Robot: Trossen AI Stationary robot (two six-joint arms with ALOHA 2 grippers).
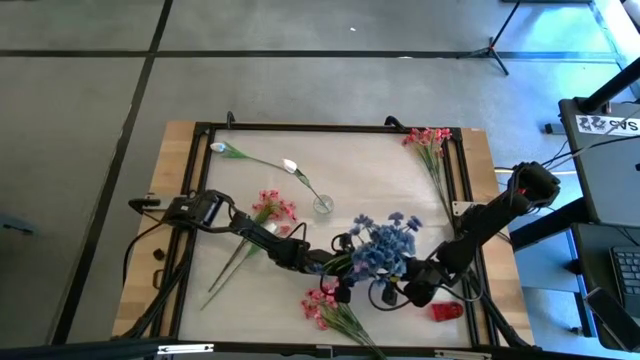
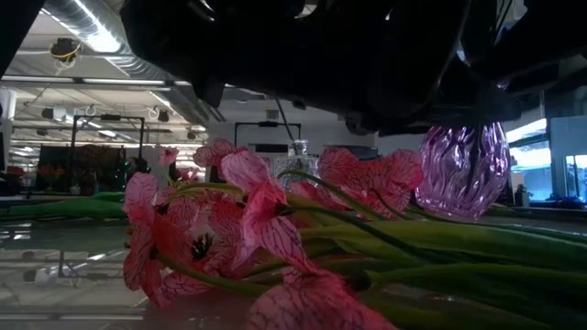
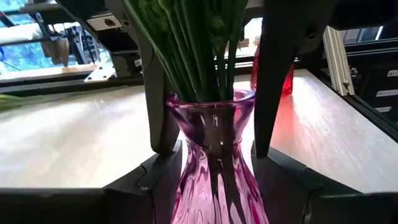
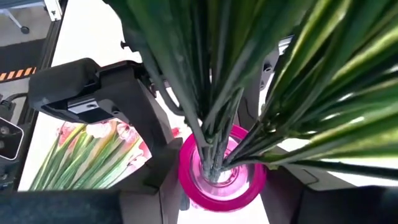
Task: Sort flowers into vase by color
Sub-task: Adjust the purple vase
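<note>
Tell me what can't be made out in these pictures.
- Vase base: left wrist view, cut off by the bottom edge.
- Blue blooms: both wrist views, above the top edge; only stems show.
- Right end effector grip: high view, under the blooms.

A grey floor [image 1: 300,90] crossed by dark tape lines surrounds the wooden table [image 1: 478,165]. A tripod's legs [image 1: 495,48] stand beyond it. Overhead, ceiling ducts [image 2: 101,37] carry strip lights (bright, glaring); the far shelving [image 2: 83,165] seems cluttered.
</note>
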